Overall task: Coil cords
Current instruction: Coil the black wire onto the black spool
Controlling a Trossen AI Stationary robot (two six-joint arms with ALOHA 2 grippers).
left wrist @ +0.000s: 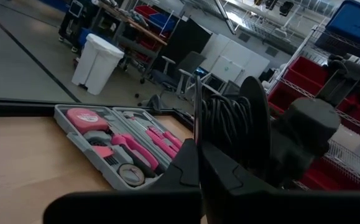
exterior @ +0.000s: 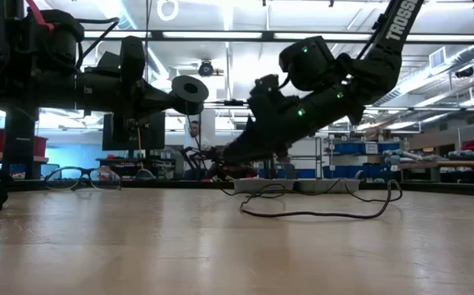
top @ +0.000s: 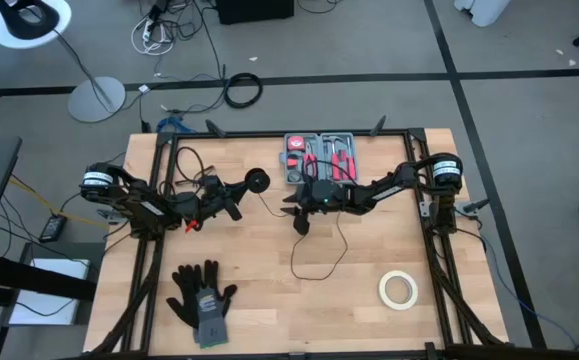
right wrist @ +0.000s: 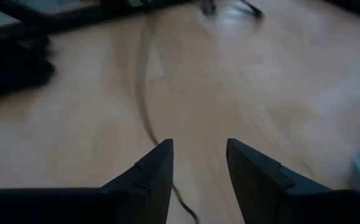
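Overhead and side views of a wooden table point(top: 269, 300) with two dark arms meeting near its middle. The left gripper point(top: 231, 203) is raised above the table left of centre, its fingers closed on the rim of the thin black cord's round black reel point(top: 258, 180), which stands in the air at the gripper's tip; in the left wrist view, wound turns of cord point(left wrist: 226, 121) sit on the reel point(left wrist: 257, 118) just past the closed fingers. From there the cord runs across to the right arm, then drops to the table and lies in a loose open loop toward the near edge. The right gripper point(top: 300, 222) points mostly to the left and somewhat down, above the table beside the cord, fingers point(right wrist: 155, 171) spread apart with nothing between them; the cord passes on the wood just beside one finger. Also on the table: an open grey tool case point(top: 319, 158) with pink tools, a white tape roll point(top: 398, 289), and a pair of black gloves point(top: 201, 297).
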